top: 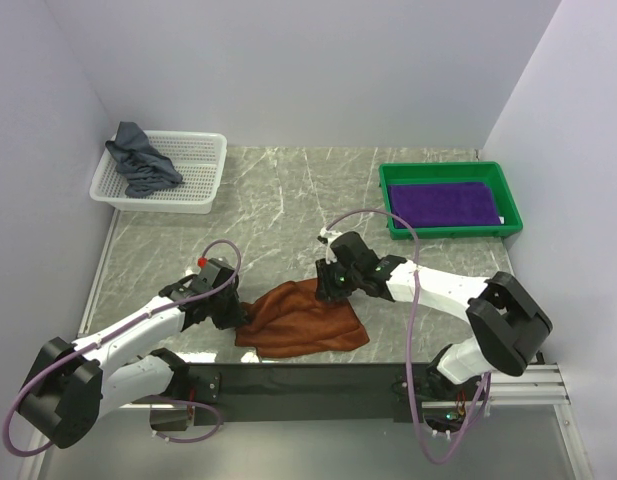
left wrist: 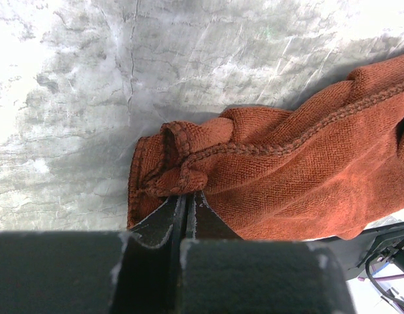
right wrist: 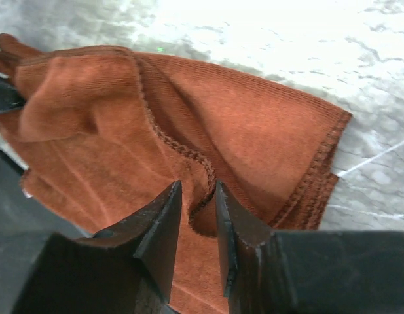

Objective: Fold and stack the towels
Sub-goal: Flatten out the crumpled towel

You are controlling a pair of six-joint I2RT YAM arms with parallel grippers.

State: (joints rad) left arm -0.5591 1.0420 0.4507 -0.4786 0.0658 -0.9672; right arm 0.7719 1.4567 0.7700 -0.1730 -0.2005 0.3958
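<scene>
Rust-brown towel (top: 303, 320) crumpled, left gripper (left wrist: 186, 196) pinching its corner

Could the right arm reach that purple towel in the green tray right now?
Probably yes: the purple towel lies uncovered in the green tray on that arm's side, nothing between. The right gripper is not holding the rust towel.

Left end effector (left wrist: 187, 196) clamped, right end effector (right wrist: 198, 190) nearly closed (arms low)
</scene>
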